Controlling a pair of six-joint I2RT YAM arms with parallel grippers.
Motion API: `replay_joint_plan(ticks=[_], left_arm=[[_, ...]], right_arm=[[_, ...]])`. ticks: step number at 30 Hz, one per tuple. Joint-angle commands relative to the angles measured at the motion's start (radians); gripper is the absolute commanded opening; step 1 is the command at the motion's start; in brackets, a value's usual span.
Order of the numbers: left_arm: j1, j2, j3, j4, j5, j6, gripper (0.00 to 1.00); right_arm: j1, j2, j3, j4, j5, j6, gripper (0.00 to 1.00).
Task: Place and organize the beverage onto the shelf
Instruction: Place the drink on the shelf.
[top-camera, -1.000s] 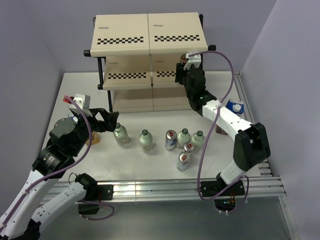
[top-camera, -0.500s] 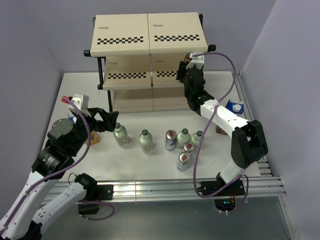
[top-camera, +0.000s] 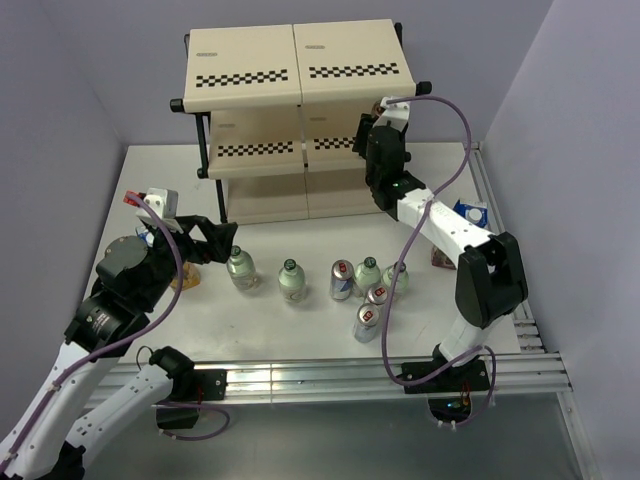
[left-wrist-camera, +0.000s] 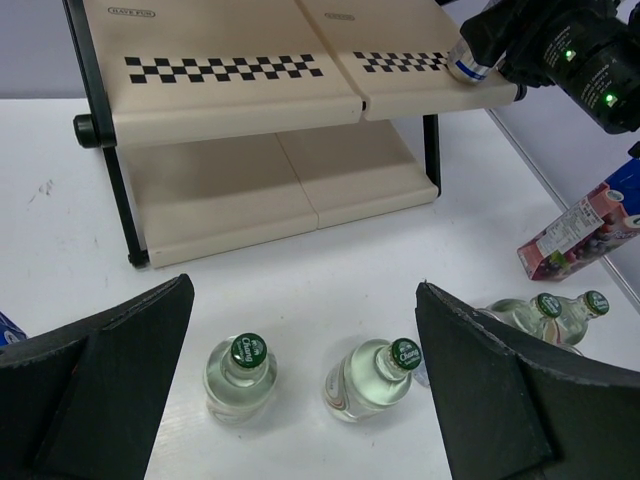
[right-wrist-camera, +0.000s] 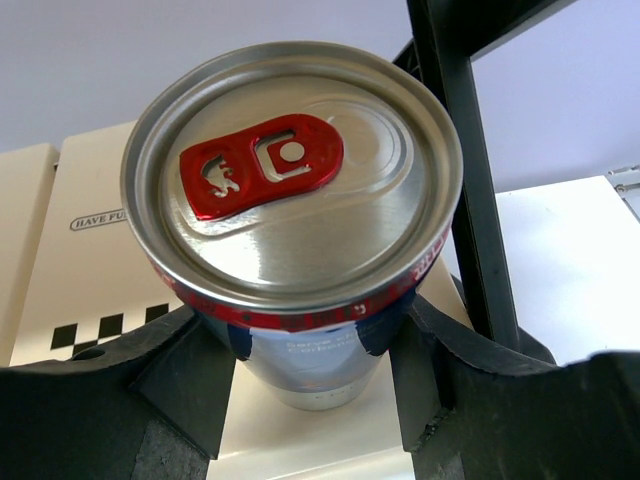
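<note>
The cream shelf (top-camera: 250, 50) with checkered edges stands at the back. My right gripper (top-camera: 373, 128) is shut on a silver-blue-red can (right-wrist-camera: 300, 200) at the right end of the middle tier; the can also shows in the left wrist view (left-wrist-camera: 470, 62). I cannot tell whether it rests on the tier. My left gripper (top-camera: 212, 243) is open and empty above two green-capped bottles (left-wrist-camera: 240, 375) (left-wrist-camera: 375, 375). Two more bottles (top-camera: 367, 272) (top-camera: 396, 275) and three cans (top-camera: 342, 280) (top-camera: 376, 297) (top-camera: 366, 322) stand on the table. The purple carton (left-wrist-camera: 575, 235) lies at the right.
A blue-and-white carton (top-camera: 470, 212) lies by the table's right rail. A brownish thing (top-camera: 186, 279) shows partly under my left gripper. The black shelf post (right-wrist-camera: 465, 170) runs close to the right of the held can. Purple walls close the table in.
My right gripper has carried the can a little back along the shelf's right end. The left arm has barely moved.
</note>
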Motion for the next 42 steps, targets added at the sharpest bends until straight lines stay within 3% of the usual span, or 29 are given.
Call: replay_joint_plan(ticks=[1, 15, 28, 42], left_arm=[[0.012, -0.012, -0.008, 0.038, 0.025, 0.009, 0.99], [0.032, -0.012, -0.008, 0.041, 0.055, 0.015, 0.99], [0.035, -0.012, -0.013, 0.043, 0.062, 0.02, 1.0], [0.038, -0.002, -0.011, 0.035, 0.053, 0.017, 0.99]], right_arm=[[-0.006, 0.032, 0.056, -0.092, -0.008, 0.004, 0.51], [0.003, 0.051, 0.059, -0.082, -0.005, 0.013, 0.67], [0.003, 0.057, 0.036, -0.043, -0.011, 0.019, 0.66], [0.008, -0.046, -0.036, -0.026, -0.051, 0.05, 0.8]])
